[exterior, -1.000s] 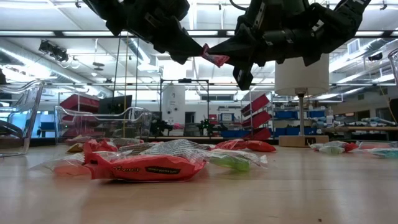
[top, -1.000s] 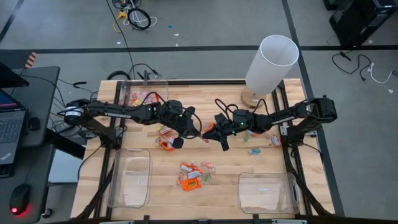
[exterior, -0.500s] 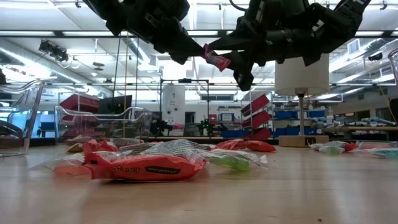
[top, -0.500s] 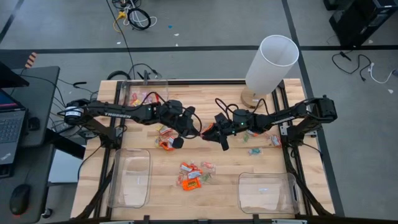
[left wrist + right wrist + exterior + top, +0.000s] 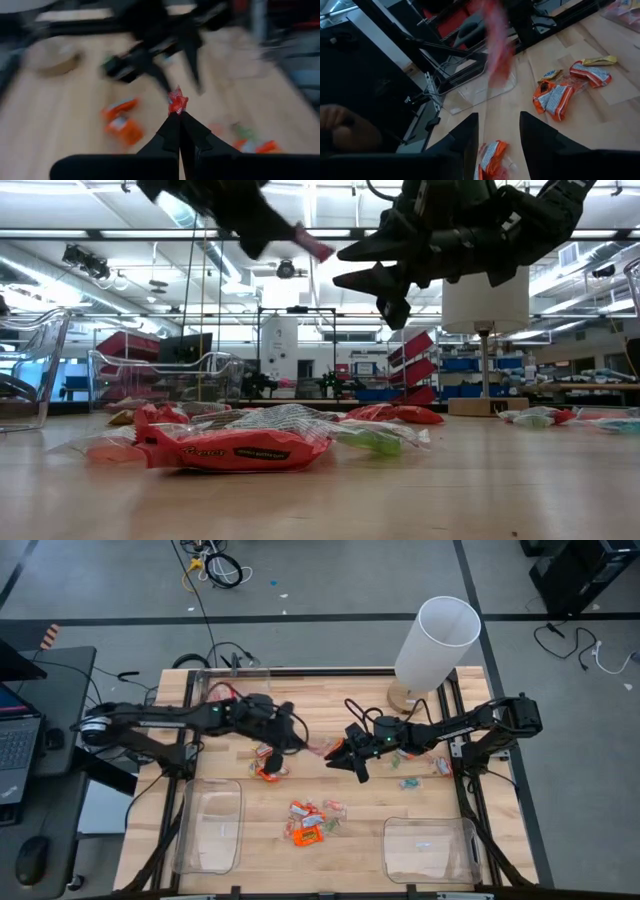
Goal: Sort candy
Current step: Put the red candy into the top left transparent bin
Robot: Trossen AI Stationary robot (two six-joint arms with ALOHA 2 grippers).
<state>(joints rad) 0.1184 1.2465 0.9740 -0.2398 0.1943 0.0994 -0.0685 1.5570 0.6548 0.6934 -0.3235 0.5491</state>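
Blur and cut-offs all over this one

Left wrist view is smeared: the red candy (image 5: 176,101) pinched at the left gripper (image 5: 179,117) has no readable wrapper, and the orange packets (image 5: 122,122) beyond are just blobs. In the right wrist view, a pink streak (image 5: 496,42) blurs past recognition. Low view crops both arms at the top edge; the far bin (image 5: 165,375) is only a hazy outline.
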